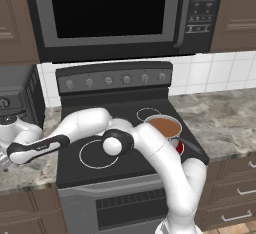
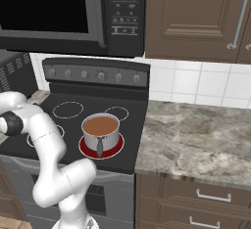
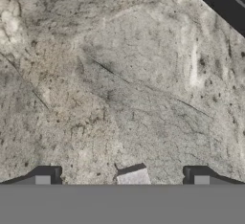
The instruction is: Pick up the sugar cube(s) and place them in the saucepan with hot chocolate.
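While the arm reaches far out over the marble desk [image 1: 22,175] left of the stove [image 1: 125,170], the end effector [image 3: 122,179] hangs low above the stone with its fingers [image 3: 43,177] spread wide and nothing held; a pale sugar cube [image 3: 132,175] lies on the desk between the two tips, nearer neither; a dark edge of the stove crosses the upper right corner of the hand view. The saucepan [image 2: 100,131], brown liquid inside, sits on a glowing red front burner [image 2: 116,149], its dark handle pointing toward the stove's front edge; it is well apart from the cube.
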